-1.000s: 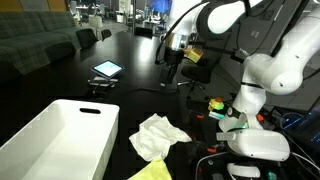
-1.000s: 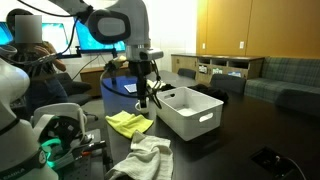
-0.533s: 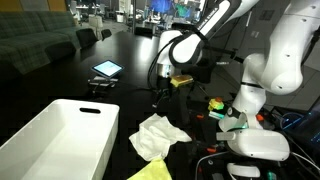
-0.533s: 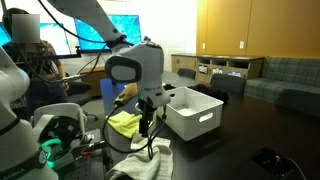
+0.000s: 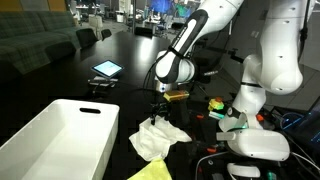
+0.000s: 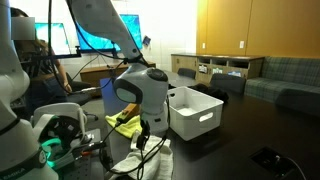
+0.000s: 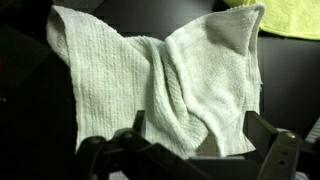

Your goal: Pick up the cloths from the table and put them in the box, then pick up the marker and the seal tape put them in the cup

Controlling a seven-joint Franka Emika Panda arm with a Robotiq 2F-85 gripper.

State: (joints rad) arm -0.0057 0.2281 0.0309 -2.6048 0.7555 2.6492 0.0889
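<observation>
The gripper [image 5: 157, 113] hangs straight over the off-white cloth [image 5: 160, 135], jaws spread wide and holding nothing. In the wrist view the cloth [image 7: 165, 85] fills the frame directly below, so the coming move looks like a plain drop with almost no sideways travel. The cloth lies crumpled, wider across the view than deep. 1 raised fold runs through its middle from the far side toward the camera. The 2 fingers [image 7: 268, 140] stand to either side of that fold, across it rather than along it, which suits a pinch on the ridge.

The yellow cloth [image 7: 290, 15] shows only as a corner at the top right of the wrist view, touching the white one, whose corner overlaps it. In an exterior view it [image 6: 125, 124] lies flat on the far side of the arm. The box [image 5: 60, 140] sits open on the table [image 5: 130, 60] just beside the white cloth, toward the near corner, its tall wall between cloth and interior. My judgement is that the lift must clear that rim.

The table is dark and smooth, so thin fabric may slide or slip a shallow pinch. A tablet [image 5: 106, 69] lies well apart, further along the table. The arm's base and cables crowd the opposite side.
</observation>
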